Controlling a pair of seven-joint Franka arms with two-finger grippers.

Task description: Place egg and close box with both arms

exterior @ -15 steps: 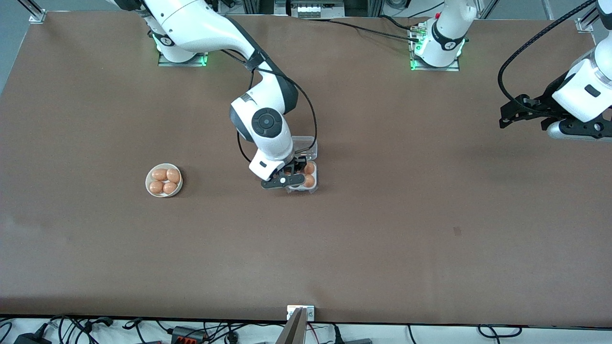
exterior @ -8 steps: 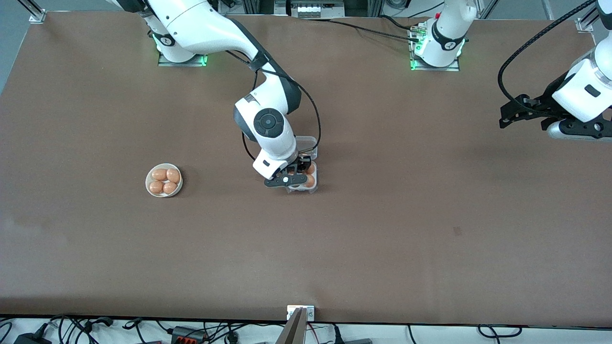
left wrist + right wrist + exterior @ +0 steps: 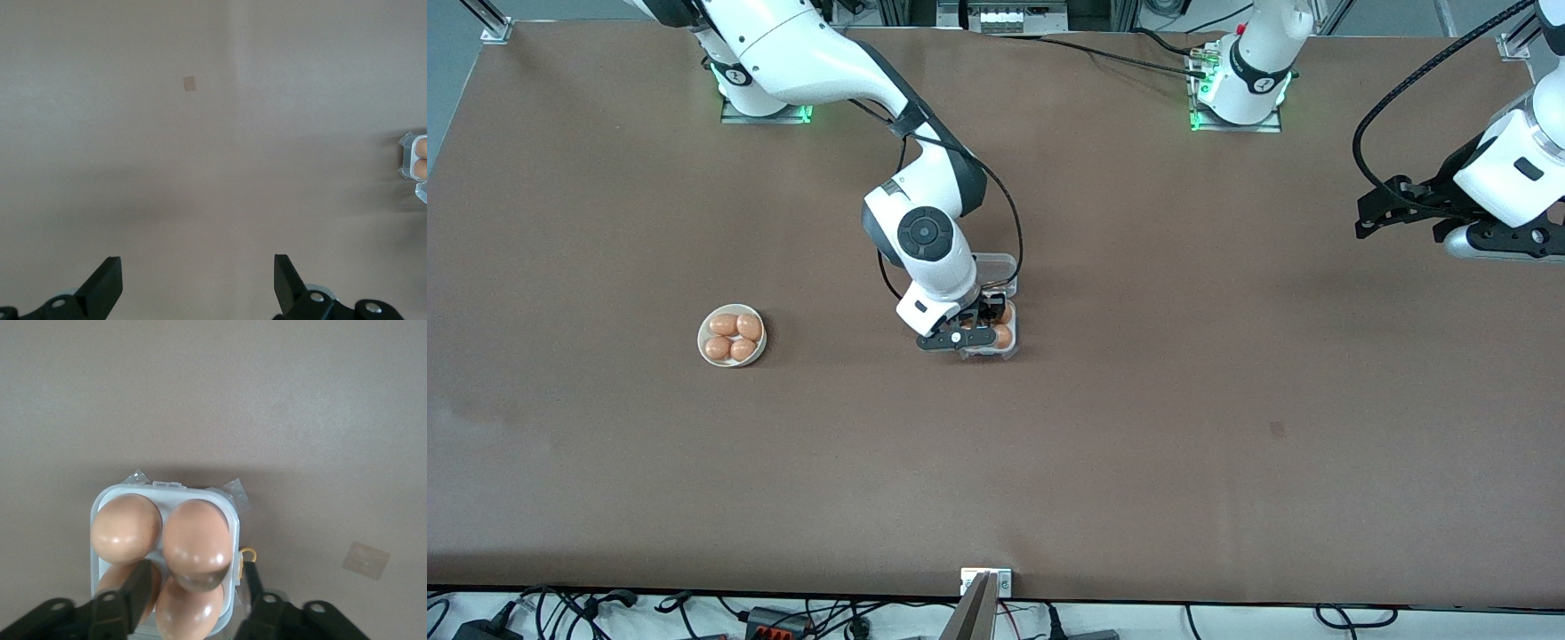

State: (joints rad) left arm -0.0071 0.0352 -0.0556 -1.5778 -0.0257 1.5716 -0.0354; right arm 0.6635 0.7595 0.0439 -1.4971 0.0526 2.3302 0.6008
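Box (image 3: 996,327) at mid-table w/ clear lid hinged open, 4 eggs in its cells, right gripper (image 3: 190,600) low over it w/ fingers (image 3: 130,600) spread astride the egg (image 3: 189,607); bowl (image 3: 731,336) toward right arm's end holds 4 eggs; left gripper (image 3: 198,287) waits, fingers apart, nr table's left-arm edge.

You have two glossy white arms with black joint bands. The right arm (image 3: 845,62) carries a round black cap with a small centre mark at its wrist, and a thin black cable loops off at its 3 o'clock side. The left arm (image 3: 1516,169) trails a thicker black cable arcing toward 11 o'clock. Both bases glow green, possibly from status lights. Gripper fingers are matte black.
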